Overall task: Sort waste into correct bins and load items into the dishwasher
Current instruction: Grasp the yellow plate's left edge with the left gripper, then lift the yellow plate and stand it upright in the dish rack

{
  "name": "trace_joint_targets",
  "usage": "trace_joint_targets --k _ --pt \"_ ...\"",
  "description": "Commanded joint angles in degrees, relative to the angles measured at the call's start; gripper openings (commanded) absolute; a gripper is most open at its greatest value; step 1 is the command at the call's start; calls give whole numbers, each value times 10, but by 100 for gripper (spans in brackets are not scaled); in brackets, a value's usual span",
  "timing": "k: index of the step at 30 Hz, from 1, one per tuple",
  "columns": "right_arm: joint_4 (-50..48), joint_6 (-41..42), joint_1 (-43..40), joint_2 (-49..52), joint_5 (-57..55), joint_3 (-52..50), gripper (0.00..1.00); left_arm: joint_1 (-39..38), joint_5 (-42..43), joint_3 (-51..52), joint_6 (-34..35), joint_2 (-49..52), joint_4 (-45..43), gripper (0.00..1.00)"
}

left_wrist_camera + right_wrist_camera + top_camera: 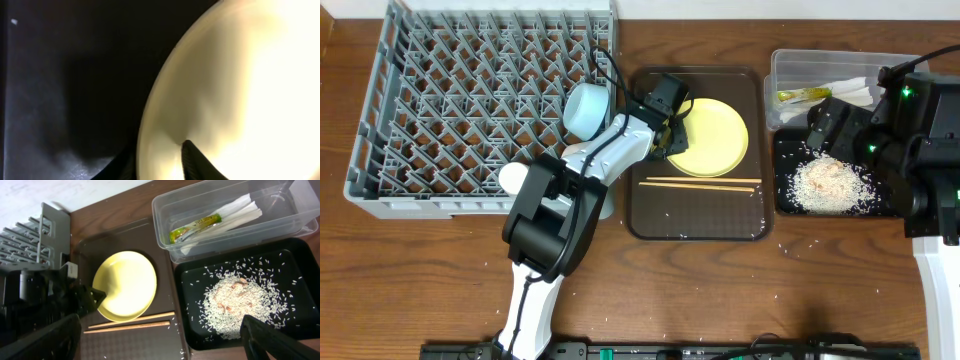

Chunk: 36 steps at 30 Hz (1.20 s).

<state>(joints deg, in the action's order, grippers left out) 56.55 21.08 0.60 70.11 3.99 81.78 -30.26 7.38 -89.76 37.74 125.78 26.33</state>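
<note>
The yellow plate lies on the brown tray, with the wooden chopsticks just in front of it. My left gripper is at the plate's left rim. In the left wrist view its fingers close on the plate's rim, one finger on each side. My right gripper is open and empty above the bins; its fingers are spread wide. The clear tub holds the wrapper and napkins. The black tray holds the rice scraps.
The grey dish rack fills the left side. A light blue bowl stands at its right edge and a white round dish at its front edge. Stray rice grains lie on the table by the trays.
</note>
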Motion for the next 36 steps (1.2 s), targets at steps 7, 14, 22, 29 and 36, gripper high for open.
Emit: trace_joint_targets --k 7,14,22,29,36 --pt "1 7 -3 1 -8 7 99 -3 10 39 -21 33 9 8" --pt "1 7 -3 1 -8 7 99 9 23 37 -24 17 3 7" --pt "1 7 -3 1 -8 7 99 32 77 36 -91 -58 -8 7" --pt "1 7 -3 1 -8 7 99 34 103 36 -108 -101 -8 7" --pt "1 7 -3 1 -8 7 99 48 102 36 -136 -170 7 7"
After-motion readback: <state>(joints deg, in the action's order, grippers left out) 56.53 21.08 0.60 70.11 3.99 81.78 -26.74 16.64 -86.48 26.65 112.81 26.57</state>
